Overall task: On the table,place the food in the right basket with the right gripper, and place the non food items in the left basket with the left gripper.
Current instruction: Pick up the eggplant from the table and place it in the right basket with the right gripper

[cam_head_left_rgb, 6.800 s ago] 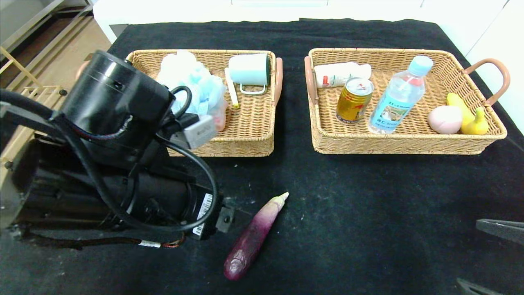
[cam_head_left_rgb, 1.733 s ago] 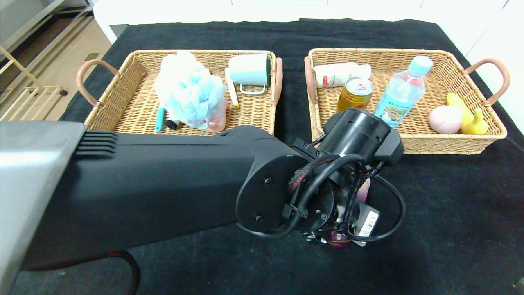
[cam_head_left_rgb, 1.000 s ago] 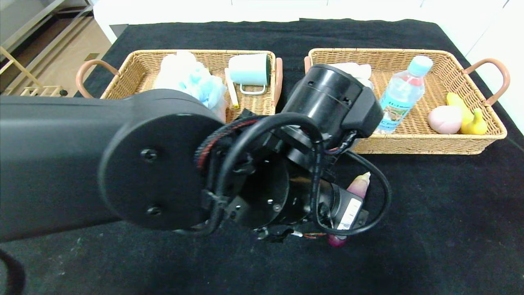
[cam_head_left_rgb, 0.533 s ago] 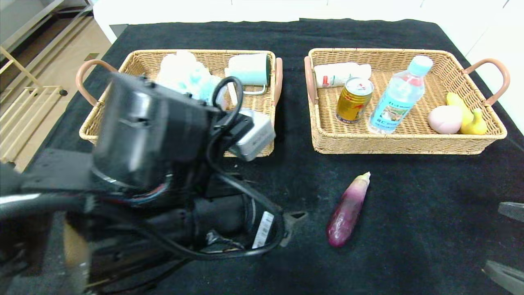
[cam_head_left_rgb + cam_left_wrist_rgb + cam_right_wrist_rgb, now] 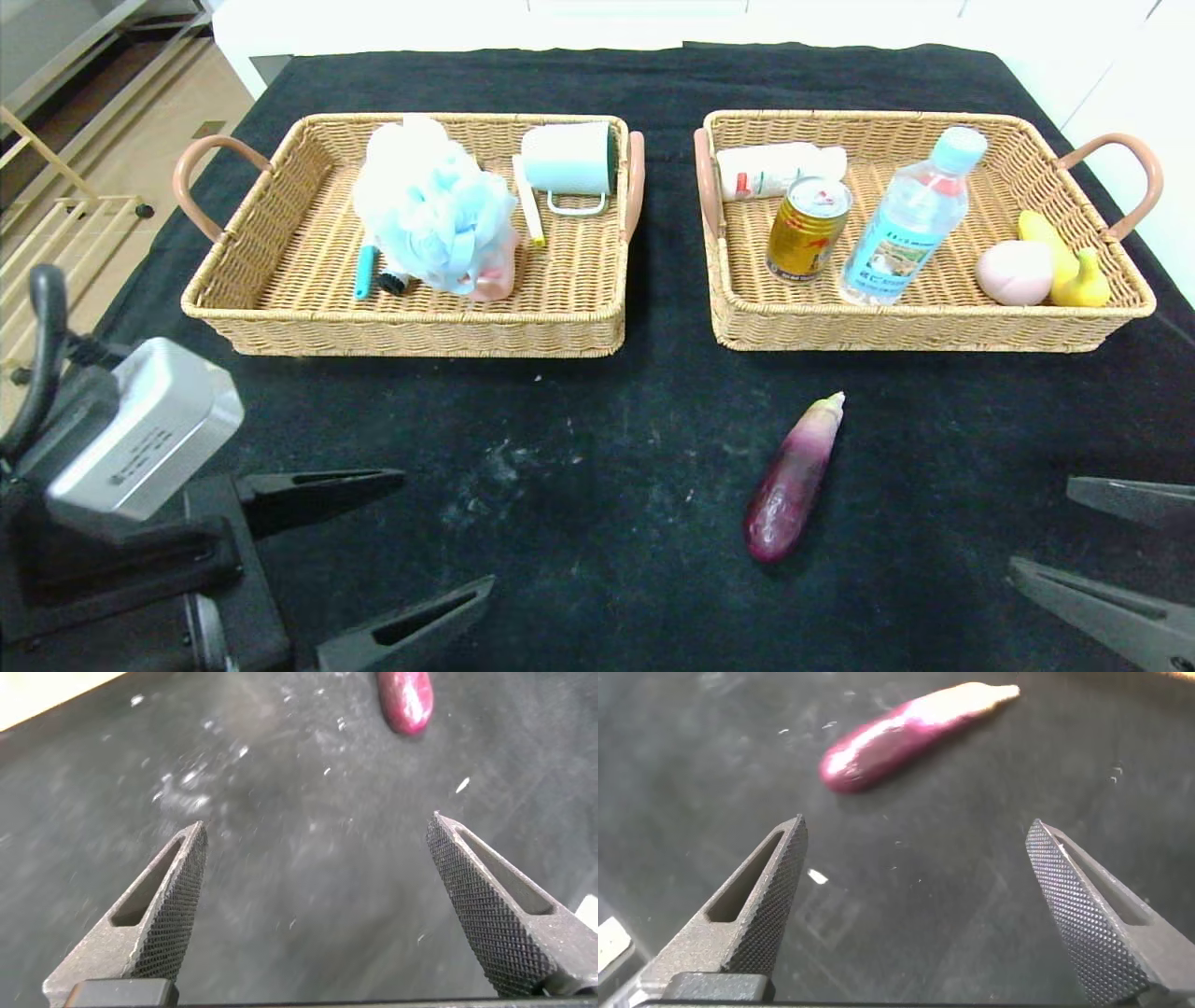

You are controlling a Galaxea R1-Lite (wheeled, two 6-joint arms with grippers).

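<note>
A purple eggplant [image 5: 794, 476] lies on the black table in front of the right basket [image 5: 924, 327]; it also shows in the right wrist view [image 5: 906, 735] and the left wrist view [image 5: 404, 698]. My left gripper [image 5: 448, 537] is open and empty at the front left. My right gripper [image 5: 1041, 527] is open and empty at the front right, right of the eggplant. The left basket [image 5: 411, 331] holds a blue bath sponge [image 5: 434, 205], a mint cup [image 5: 569, 159] and small tools. The right basket holds a can [image 5: 808, 229], a water bottle [image 5: 910, 219], a white bottle, a peach and bananas.
The black table cloth [image 5: 597, 504] lies between both grippers and in front of the baskets. The table's left edge drops to a wooden floor with a rack [image 5: 56, 224]. A white wall runs along the right side.
My left arm carried the eggplant from front centre to the right, set it down before the right basket, then pulled back to the front left. My right gripper has come slightly further into view.
</note>
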